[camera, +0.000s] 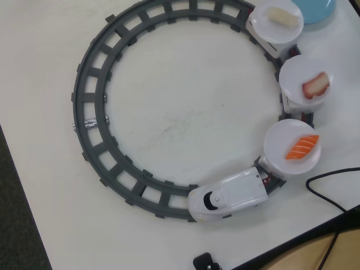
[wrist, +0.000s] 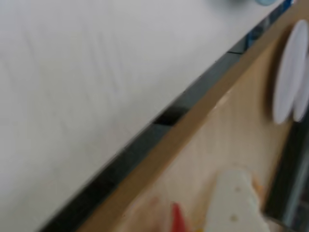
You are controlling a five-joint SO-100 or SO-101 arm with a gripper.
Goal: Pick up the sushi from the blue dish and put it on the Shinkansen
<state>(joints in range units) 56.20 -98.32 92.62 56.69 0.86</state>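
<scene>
A: Close to your wrist camera you have a blurred white finger (wrist: 234, 203) of the pincer with something red (wrist: 177, 217) beside it. If the pincer is open or closed, I cannot tell.

B: And around it?

A: A wooden surface (wrist: 227, 140), then a dark edge, then the white table (wrist: 96, 72).

B: Where is the Shinkansen (camera: 229, 196)?

A: In the overhead view it stands on the grey track (camera: 93, 112), at the lower right of the ring. Behind the Shinkansen you see three white plates: salmon sushi (camera: 302, 147), a red-edged piece (camera: 316, 85), a pale piece (camera: 282, 16). The blue dish (camera: 315, 8) lies just beyond the last plate.
</scene>
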